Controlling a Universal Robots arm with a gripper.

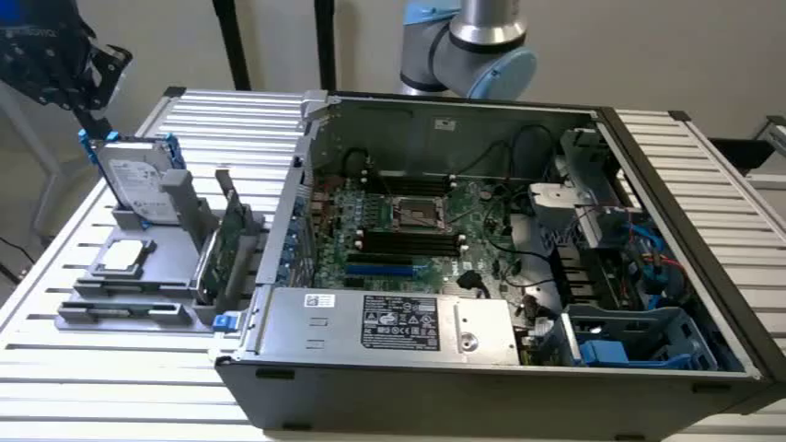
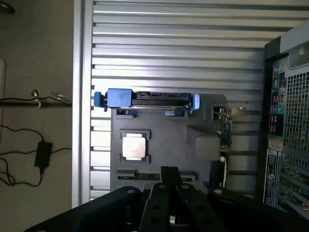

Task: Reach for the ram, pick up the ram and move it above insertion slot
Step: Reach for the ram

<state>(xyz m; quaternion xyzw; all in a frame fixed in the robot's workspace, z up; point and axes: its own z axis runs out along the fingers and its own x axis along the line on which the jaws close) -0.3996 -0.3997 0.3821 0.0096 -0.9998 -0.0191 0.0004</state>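
- One long, thin green ram stick (image 1: 127, 308) (image 2: 139, 176) stands on its long edge in the front groove of a grey plastic holder block (image 1: 157, 278) (image 2: 176, 140).
- That block sits on the ribbed aluminium tabletop (image 1: 694, 157) (image 2: 183, 48), at the exterior view's left of an open grey computer case (image 1: 491, 405).
- Up above the block's far end in the exterior view, the black robot hand (image 1: 86, 87) (image 2: 169, 176) hangs near the top of a silver boxy hard drive with blue rails (image 1: 135, 180) (image 2: 147, 98), well apart from the ram.
- The hand is pressed together.
- The hard drive stands upright at the back of the block.
- A square silver processor chip (image 1: 127, 256) (image 2: 133, 147) lies flat mid-block.
- A broader green circuit card with a metal bracket (image 1: 225, 241) (image 2: 225, 135) stands on edge on the side nearest the case.
- Inside the case, black memory slots (image 1: 411, 245) run across the green motherboard (image 1: 473, 207).
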